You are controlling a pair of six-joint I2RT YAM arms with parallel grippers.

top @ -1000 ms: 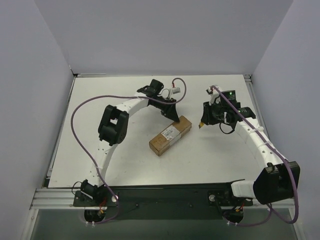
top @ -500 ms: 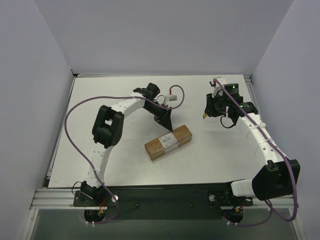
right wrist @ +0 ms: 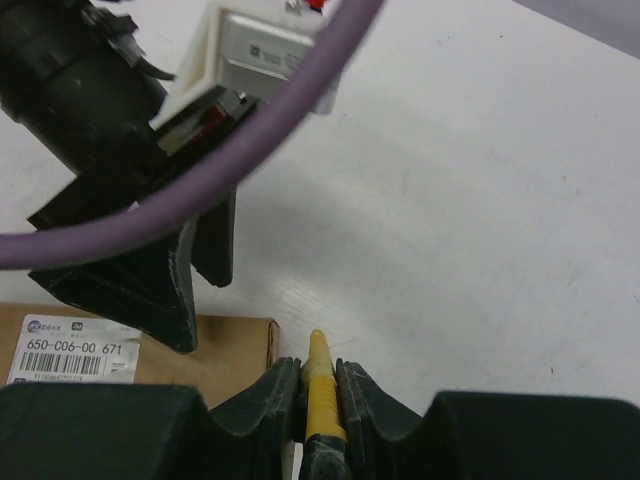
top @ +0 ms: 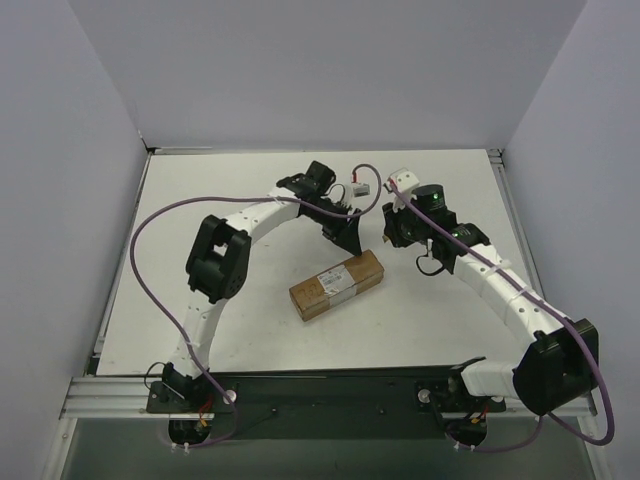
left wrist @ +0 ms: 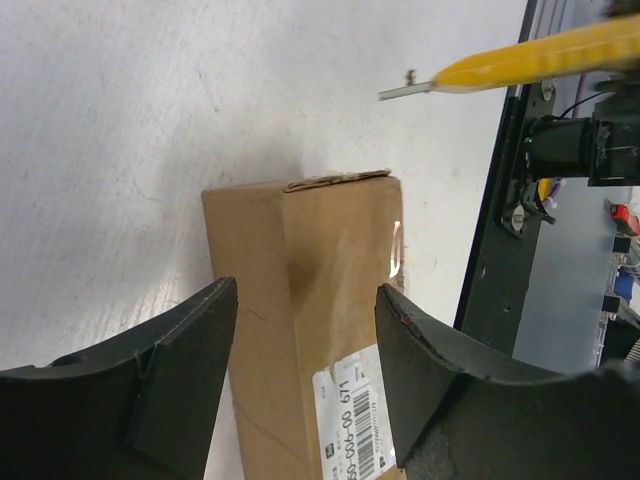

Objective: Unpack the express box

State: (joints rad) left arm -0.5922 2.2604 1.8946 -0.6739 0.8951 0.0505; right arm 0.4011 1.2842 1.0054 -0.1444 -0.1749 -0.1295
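The express box [top: 337, 283], a brown cardboard parcel with a white label, lies on the white table at the middle. In the left wrist view the box [left wrist: 310, 300] runs between my left gripper's open jaws, its far end toward the knife. My left gripper [top: 348, 240] hangs open above the box's far right end, not touching it. My right gripper [top: 392, 232] is shut on a yellow utility knife [right wrist: 320, 395], held just right of that box end. The knife's blade tip [left wrist: 405, 92] shows beyond the box in the left wrist view. The box corner [right wrist: 240, 350] lies left of the knife.
White table [top: 200, 200] with grey walls on three sides. A black rail [top: 330, 395] runs along the near edge with both arm bases. Purple cables loop from both arms; the left one [right wrist: 200, 190] crosses the right wrist view.
My right gripper has moved left with the knife toward the box's far end. My left gripper shifted slightly right over that end. The box slid toward the near left a second ago and has lain still since.
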